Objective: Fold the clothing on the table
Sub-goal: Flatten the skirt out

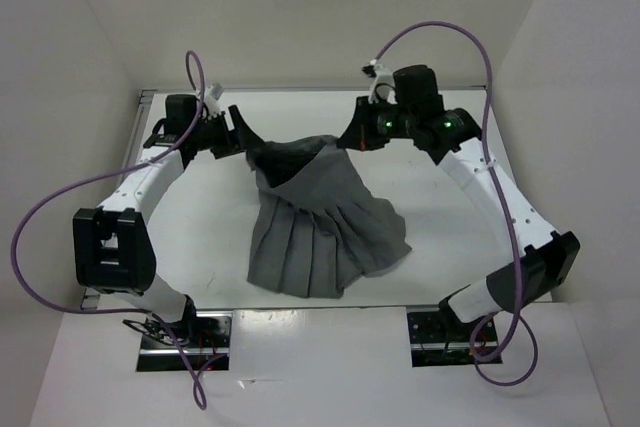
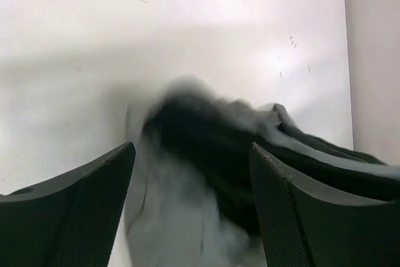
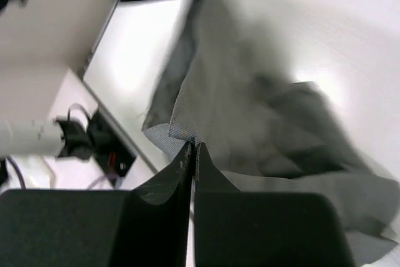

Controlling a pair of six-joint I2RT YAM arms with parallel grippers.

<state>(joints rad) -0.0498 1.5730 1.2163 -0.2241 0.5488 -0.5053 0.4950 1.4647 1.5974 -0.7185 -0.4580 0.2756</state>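
Observation:
The clothing (image 1: 320, 232), a grey pleated skirt, lies rumpled in the middle of the white table (image 1: 200, 217), its far edge raised between the two grippers. My right gripper (image 1: 352, 139) is shut on that far edge; in the right wrist view the fingertips (image 3: 192, 147) pinch a fold of the grey fabric (image 3: 250, 92). My left gripper (image 1: 246, 145) stands open at the skirt's far left corner. In the left wrist view blurred dark fabric (image 2: 206, 136) lies between its wide-apart fingers (image 2: 94, 204), with the gripper (image 2: 192, 148) well above the table (image 2: 187, 17).
White walls (image 1: 60, 67) close in the table on the left, back and right. Purple cables (image 1: 40, 217) loop off both arms. The arm bases (image 1: 185, 342) sit at the near edge, behind a metal rim (image 3: 119, 136).

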